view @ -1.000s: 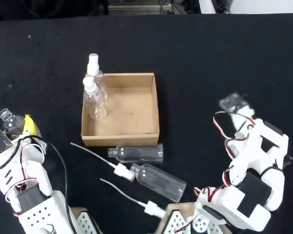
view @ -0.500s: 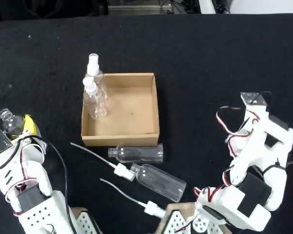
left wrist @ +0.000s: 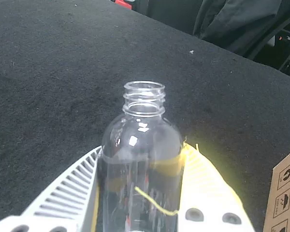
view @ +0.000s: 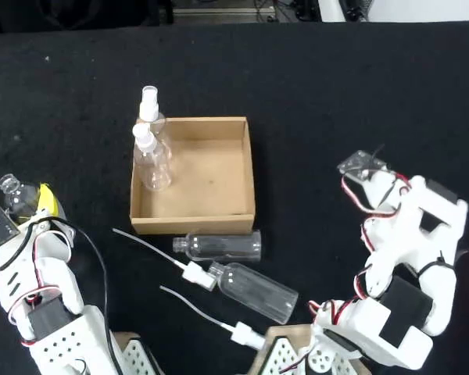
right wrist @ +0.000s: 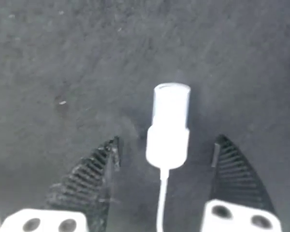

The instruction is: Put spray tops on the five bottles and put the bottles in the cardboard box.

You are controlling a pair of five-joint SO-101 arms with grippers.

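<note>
Surface [view: 313, 86]: a black surface that carried everything.
Cardboard box [view: 248, 168]: sat open-topped at the middle, well apart from both arms.
Right gripper [right wrist: 167, 140]: was out to the right of the box, its fingers spread wide on either side of a spray top and touching neither side of it.
Left gripper [left wrist: 142, 148]: was at the near left edge of the scene, its fingers closed on the held bottle's body.
Held bottle [left wrist: 141, 130]: stood upright in that grip, clear, with its threaded neck open and no top on it.
Capped bottles: one [view: 155, 166] stood inside the box against its left wall. The other [view: 152, 117] was at the far left corner, and I could not tell whether it stood inside the box or just beyond the wall.
Loose bottles: an uncapped bottle [view: 221, 245] lay just beside the box's near wall. A second bottle [view: 256, 291] lay nearer, tilted, close by the first.
Loose spray tops: one [view: 195, 273] lay at the second bottle's neck, its tube running off to the far left, so not fitted. Another [view: 245, 336] lay at the near edge.
Spray top [right wrist: 169, 126]: white, lying between the right fingers with its tube trailing back toward the wrist.
Step in hand: probably the pick-up of this top for the held bottle, with three bottles left uncapped.
Next move: would call for closing squarely on the top's collar, then carrying it left and threading the thin tube down the open neck. A bent tube could miss the mouth.
</note>
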